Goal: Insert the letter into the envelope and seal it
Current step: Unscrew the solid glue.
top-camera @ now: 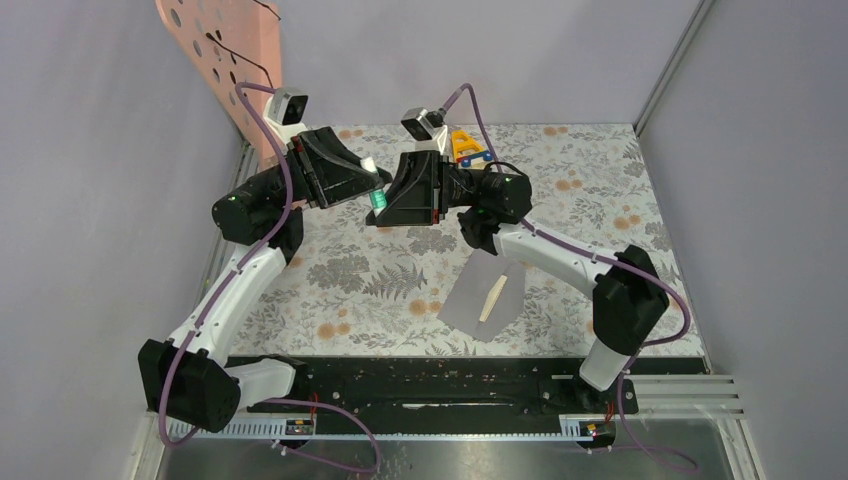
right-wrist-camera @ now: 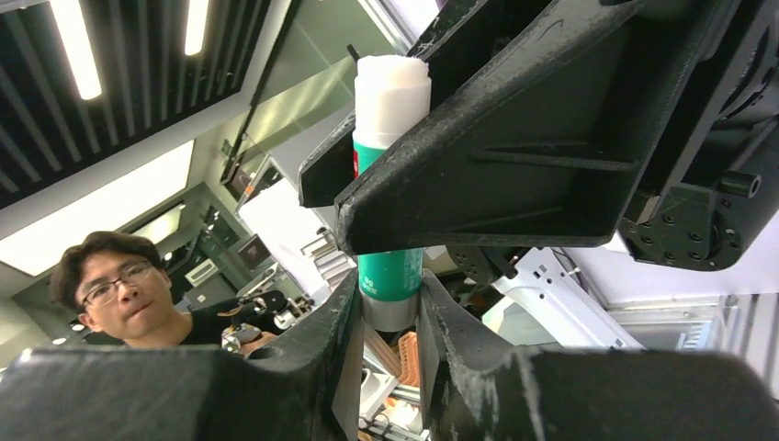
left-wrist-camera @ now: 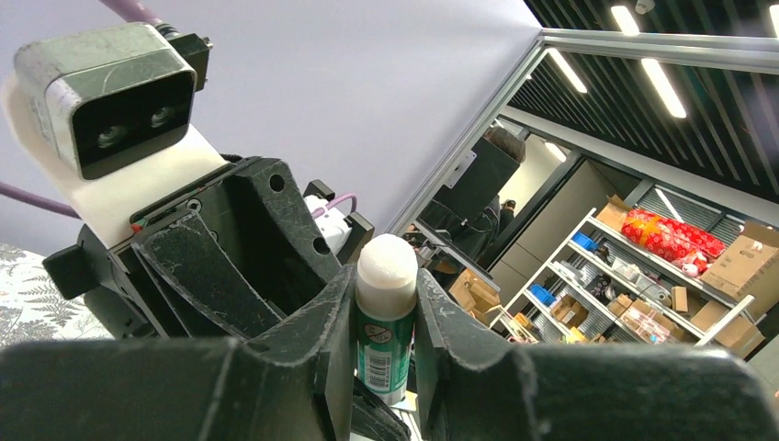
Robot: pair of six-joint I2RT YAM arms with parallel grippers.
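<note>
Both arms are lifted over the desk (top-camera: 380,280), their wrists meeting head to head around a green glue stick (top-camera: 378,199). From above it's only a sliver of green between black housings. The left wrist camera shows more: the left claw (left-wrist-camera: 387,317) is pinched narrow onto the labelled barrel, white tip poking above. The right wrist camera adds that the right claw (right-wrist-camera: 389,317) clamps the stick's grey lower end, with the other claw's fingers crossing higher up.

Only the top view shows the envelope (top-camera: 468,302): flat on the floral desk, near the right arm, well apart from both claws, a tan strip (top-camera: 495,292) lying along it.
</note>
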